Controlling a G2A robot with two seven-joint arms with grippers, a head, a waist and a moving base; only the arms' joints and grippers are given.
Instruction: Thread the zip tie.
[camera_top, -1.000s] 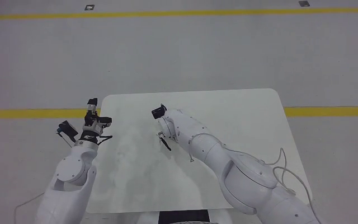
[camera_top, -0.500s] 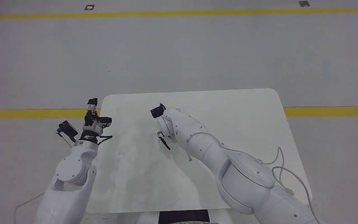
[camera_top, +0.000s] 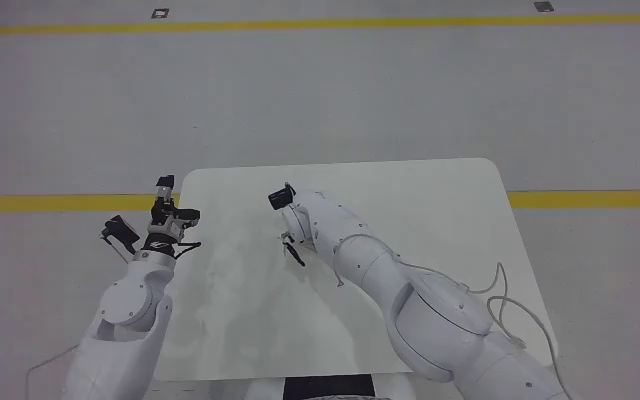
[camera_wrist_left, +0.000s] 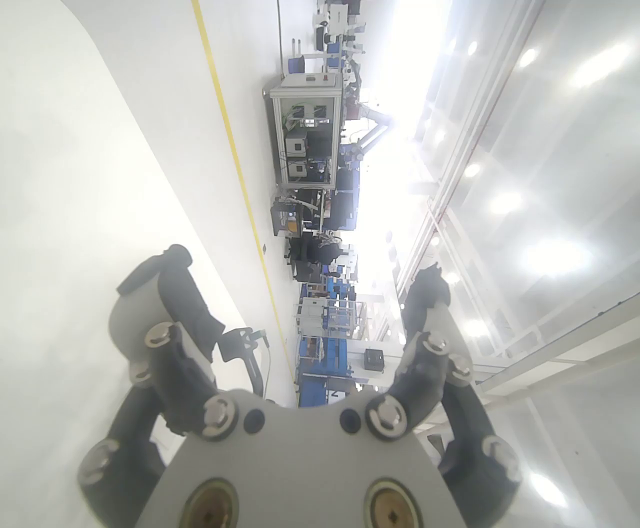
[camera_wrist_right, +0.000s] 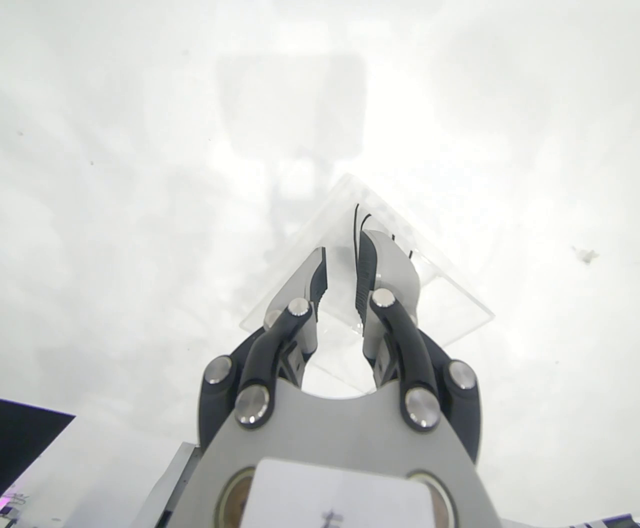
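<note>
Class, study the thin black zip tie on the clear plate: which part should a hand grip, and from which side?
Probably its slim strap, from above: the thin black zip tie is a narrow strip on the clear flat plate, leaving little room sideways. The right hand hangs over it, fingers slightly apart.

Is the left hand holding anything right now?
No, the left hand is wide open with nothing in it.
</note>
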